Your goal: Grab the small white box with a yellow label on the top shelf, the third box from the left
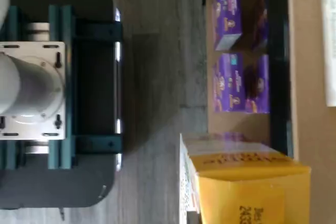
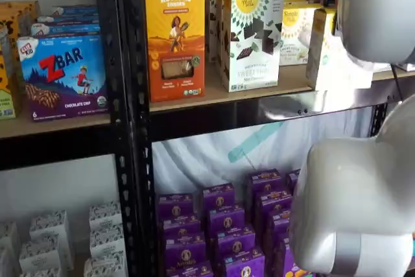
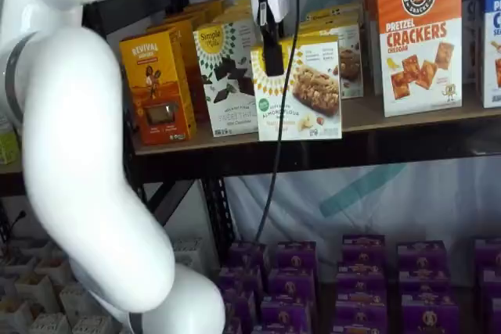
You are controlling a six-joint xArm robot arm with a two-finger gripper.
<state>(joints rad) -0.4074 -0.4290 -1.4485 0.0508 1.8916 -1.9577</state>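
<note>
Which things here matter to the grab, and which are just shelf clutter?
Part of the job:
small white box
top shelf
gripper, seen in front of that box, fingers shut on it

Just there:
orange Revival box
taller white box with chocolate squares
pretzel crackers box
purple boxes
ZBar box

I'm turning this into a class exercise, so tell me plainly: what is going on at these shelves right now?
A white robot arm is at a rack of boxed snacks. Its gripper hangs in front of the small white box with the yellow logo on the top shelf, and has taken hold of it. The fingers show no clear gap, but they are shut on the box. The box stands upright between a white chocolate-square box and a pretzel crackers box.
</note>
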